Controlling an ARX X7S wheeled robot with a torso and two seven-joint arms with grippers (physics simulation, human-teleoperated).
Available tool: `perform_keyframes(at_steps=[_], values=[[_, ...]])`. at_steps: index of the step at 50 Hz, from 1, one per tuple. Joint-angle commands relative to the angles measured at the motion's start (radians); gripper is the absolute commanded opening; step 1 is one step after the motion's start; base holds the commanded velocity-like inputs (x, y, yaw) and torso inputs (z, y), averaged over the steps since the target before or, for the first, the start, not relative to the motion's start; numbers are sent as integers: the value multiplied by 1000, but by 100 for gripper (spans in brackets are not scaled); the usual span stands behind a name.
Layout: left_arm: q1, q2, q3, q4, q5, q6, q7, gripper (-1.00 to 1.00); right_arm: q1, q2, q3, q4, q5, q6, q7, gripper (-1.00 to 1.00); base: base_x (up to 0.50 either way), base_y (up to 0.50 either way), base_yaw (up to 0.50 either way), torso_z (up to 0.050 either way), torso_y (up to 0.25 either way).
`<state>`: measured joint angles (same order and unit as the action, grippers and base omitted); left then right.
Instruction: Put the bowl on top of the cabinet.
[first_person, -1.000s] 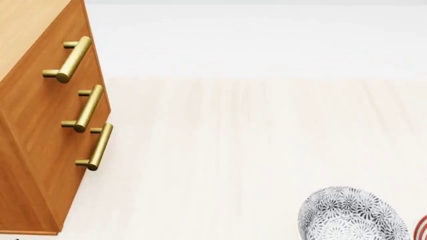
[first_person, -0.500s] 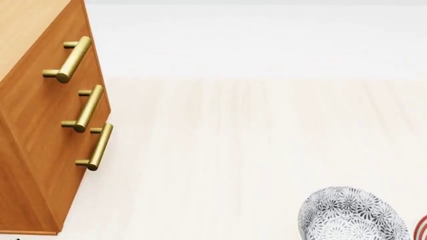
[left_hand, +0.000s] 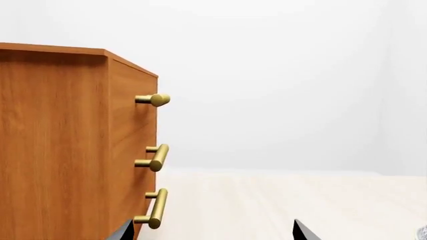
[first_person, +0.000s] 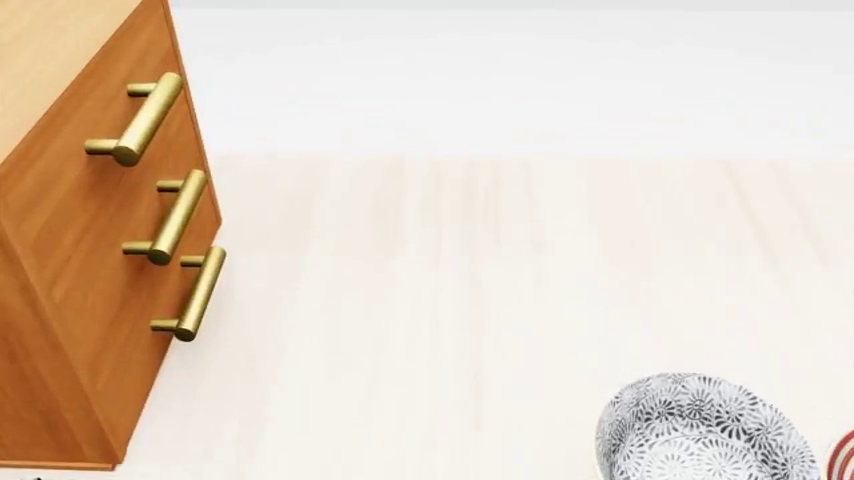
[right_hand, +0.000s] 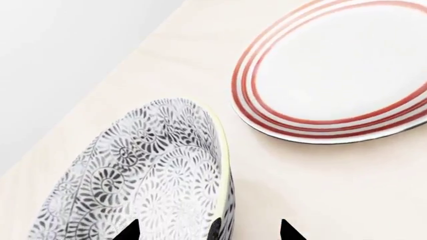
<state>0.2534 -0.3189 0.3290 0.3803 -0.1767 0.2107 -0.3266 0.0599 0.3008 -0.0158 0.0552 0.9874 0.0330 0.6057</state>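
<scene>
The bowl (first_person: 701, 430), white with dense grey-black floral lace, stands on the pale floor at the head view's lower right. The orange-brown cabinet (first_person: 80, 250) with three brass bar handles rises at the left. Neither gripper shows in the head view. In the right wrist view my right gripper (right_hand: 208, 233) is open, close over the bowl (right_hand: 147, 180). One fingertip (right_hand: 127, 232) lies over the bowl's inside, the other over the floor outside, with the pale rim between them. In the left wrist view my left gripper (left_hand: 213, 234) is open and empty, beside the cabinet (left_hand: 67, 150).
A flat white plate with red rings (right_hand: 340, 75) lies on the floor just beyond the bowl; only a sliver of the plate (first_person: 845, 456) shows at the head view's right edge. Bare pale floor (first_person: 467, 300) stretches between cabinet and bowl.
</scene>
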Motion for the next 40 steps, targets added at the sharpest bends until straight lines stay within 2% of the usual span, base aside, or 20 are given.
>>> perform_keyframes(at_steps=[1,15,16,40], values=[[-3,-3,4,-2,-3,0,-3,100,12,1,-3,22,10,7,-4,100,0,0,0,0,0],[-4,-8,6,-1,-6,1,-7,100,22,2,-6,38,21,13,-12,100,0,0,0,0,0],[-2,-9,5,1,-7,3,-8,100,21,1,-6,37,19,10,-12,-100,0,0,0,0,0],[-2,-15,10,1,-9,12,-17,100,-5,-2,7,7,28,-16,-9,-100,0,0,0,0,0]])
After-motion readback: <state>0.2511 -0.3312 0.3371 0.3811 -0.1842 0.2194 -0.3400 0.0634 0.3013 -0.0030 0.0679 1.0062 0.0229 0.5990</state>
